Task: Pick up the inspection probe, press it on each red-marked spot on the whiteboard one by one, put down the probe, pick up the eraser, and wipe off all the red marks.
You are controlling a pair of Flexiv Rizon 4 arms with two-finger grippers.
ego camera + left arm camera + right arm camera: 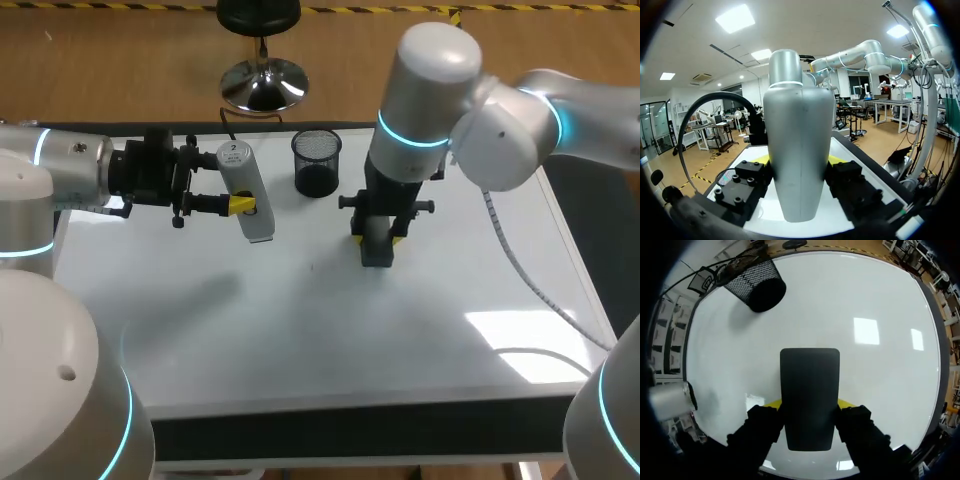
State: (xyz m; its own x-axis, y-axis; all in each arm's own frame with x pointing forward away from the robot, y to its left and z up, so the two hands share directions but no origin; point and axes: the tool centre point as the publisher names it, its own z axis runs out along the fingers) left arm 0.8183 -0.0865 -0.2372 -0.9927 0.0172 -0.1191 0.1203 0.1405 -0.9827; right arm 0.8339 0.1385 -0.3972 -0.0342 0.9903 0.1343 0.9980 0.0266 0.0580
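The left arm (70, 175) comes in over the whiteboard (330, 330), which covers most of the desk (350, 438). Its jaws are closed on the probe (245, 195), gripping the silver body about halfway along. The probe looks lifted off the board, though from above I cannot be sure its lower end is free.

The probe looks like a smooth, stiff, tapered shell. It is likely slippery and may slide through a loose grip, so the wide middle is the sound place to hold it.

Next comes a black mesh cup (317, 162), standing on the board near the far edge. Beside it the right arm (430, 110) points straight down, its jaws clamped on the long sides of the black eraser (377, 250). The eraser is probably light, with a rigid back, and those sides suit it.

The left wrist view shows both black fingers (747, 180) pressed against the probe's flanks, which the head view only hints at. The right wrist view shows bare white board around the eraser. No red marks appear in any view.
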